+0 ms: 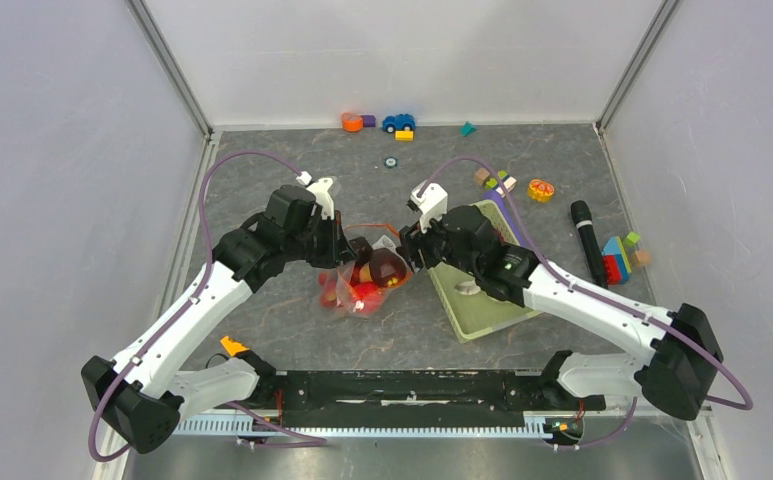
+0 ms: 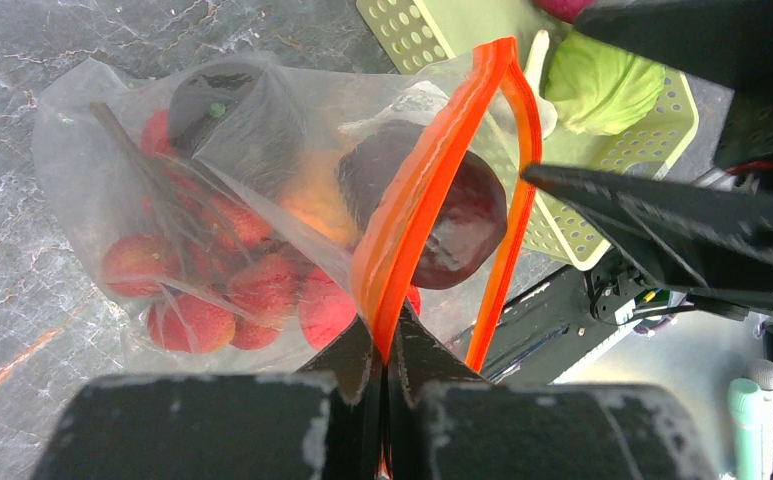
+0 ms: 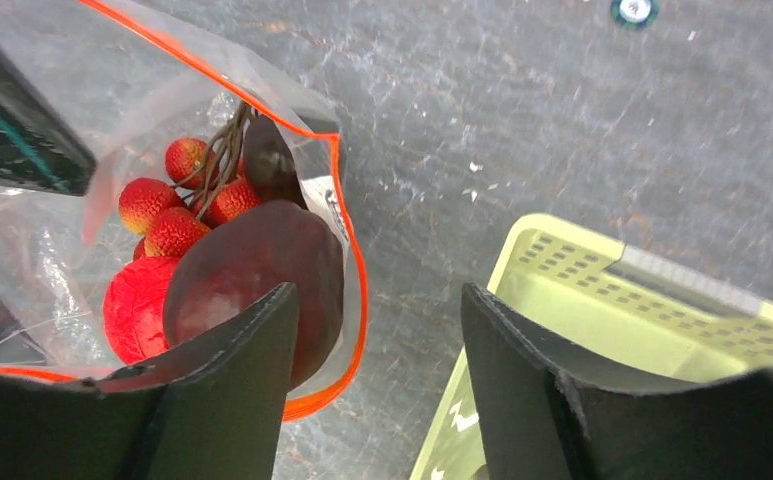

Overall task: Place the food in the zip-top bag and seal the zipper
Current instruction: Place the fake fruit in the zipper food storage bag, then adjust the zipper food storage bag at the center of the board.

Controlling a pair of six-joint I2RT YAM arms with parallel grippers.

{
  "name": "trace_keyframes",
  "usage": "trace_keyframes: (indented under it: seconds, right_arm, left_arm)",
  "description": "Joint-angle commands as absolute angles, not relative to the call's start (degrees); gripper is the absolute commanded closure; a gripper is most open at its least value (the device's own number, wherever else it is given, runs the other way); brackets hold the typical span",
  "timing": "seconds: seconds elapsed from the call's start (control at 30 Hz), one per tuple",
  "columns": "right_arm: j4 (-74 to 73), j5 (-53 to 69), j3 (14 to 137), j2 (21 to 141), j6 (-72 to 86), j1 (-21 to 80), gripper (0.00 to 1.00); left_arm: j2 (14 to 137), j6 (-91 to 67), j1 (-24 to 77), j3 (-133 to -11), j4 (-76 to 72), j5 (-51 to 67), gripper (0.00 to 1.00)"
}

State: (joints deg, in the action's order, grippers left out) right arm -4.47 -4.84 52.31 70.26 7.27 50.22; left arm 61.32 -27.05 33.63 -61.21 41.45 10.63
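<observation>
**Bag held open, plum at the mouth**

From above: the bag [image 1: 354, 290] lies mid-table, between the two arms. The left gripper [image 1: 345, 243] is pinched tight on the bag's mouth and lifts it, I think so food can go in. The right gripper [image 1: 409, 248] is at the right side of the mouth, its jaws apart and holding nothing. The basket [image 1: 492, 305] lies just right of the bag.

Left wrist: the fingers pinch one end of the zipper [image 2: 432, 170]. The strip runs from the fingers up, towards the basket, as a thin open loop. A plum [image 2: 457, 215] sits in the mouth. Red fruits [image 2: 242, 290] lie deeper, at the bag's near-left end. A cabbage [image 2: 602, 85] waits in the basket.

Right wrist: the open jaws hang over the mouth. The plum is beside one jaw, not between them.
</observation>
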Motion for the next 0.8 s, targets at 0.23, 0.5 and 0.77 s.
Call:
trace_keyframes:
  seconds: [0.23, 0.5, 0.77]
  right_arm:
    - [-4.81, 1.11, 53.01, 76.9, 9.39, 49.23, 0.77]
    - [-11.91, 6.88, 63.22, 75.66, 4.84, 49.27, 1.0]
    - [-29.29, 13.46, 82.22, 80.41, 3.87, 48.13, 1.0]
  left_arm:
    - [60.27, -25.86, 33.84, -62.67, 38.85, 10.2, 0.97]
    - [60.41, -25.14, 33.86, -63.36, 39.67, 9.28, 0.97]
    - [58.86, -24.7, 33.84, -63.98, 40.9, 5.64, 0.97]
